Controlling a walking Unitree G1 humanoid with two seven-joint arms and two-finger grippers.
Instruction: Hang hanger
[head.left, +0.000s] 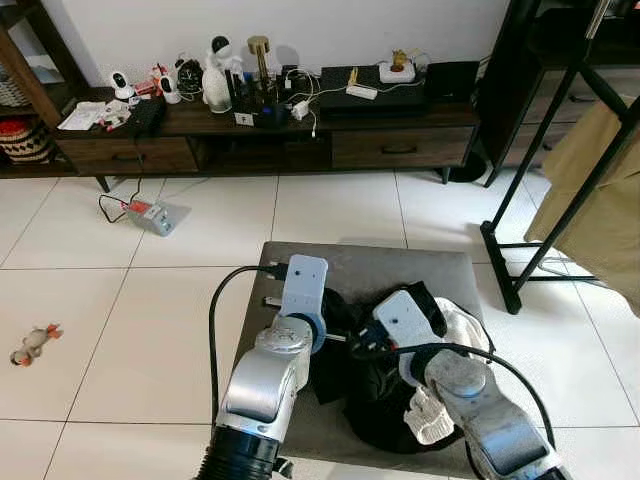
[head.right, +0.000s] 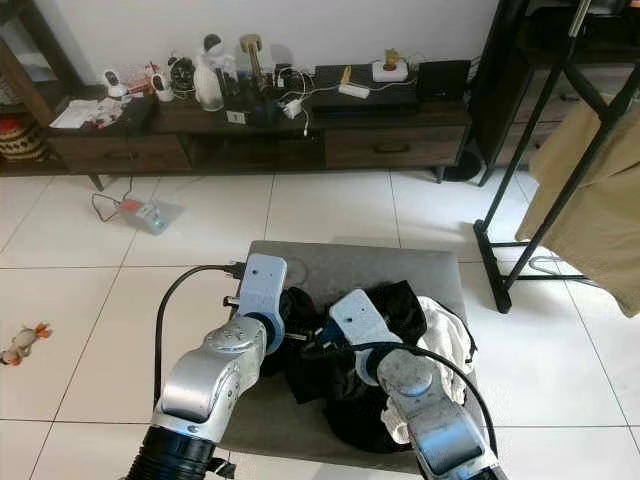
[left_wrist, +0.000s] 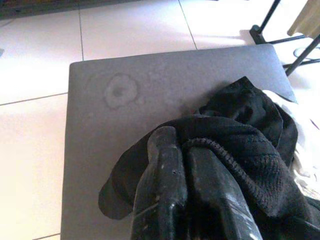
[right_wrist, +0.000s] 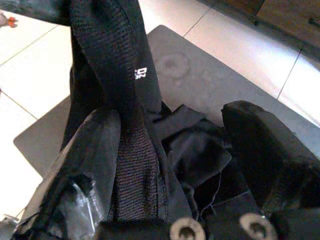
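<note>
Both grippers work the black garment on the grey ottoman; no hanger can be made out.

The left gripper (left_wrist: 185, 200) has its fingers closed on the black garment (head.left: 385, 400) near the ottoman (head.left: 340, 262) centre; the right gripper (right_wrist: 170, 165) is spread wide with cloth draped between its fingers. Lifting slowly should keep the white cloth (head.left: 462, 330) at the right edge from dragging. The far corners lie bare, and the clothes rack (head.left: 560, 180) stands nearby to the right.

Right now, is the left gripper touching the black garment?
Touching. The left wrist view shows the left gripper with black garment pinched between its fingers.
</note>
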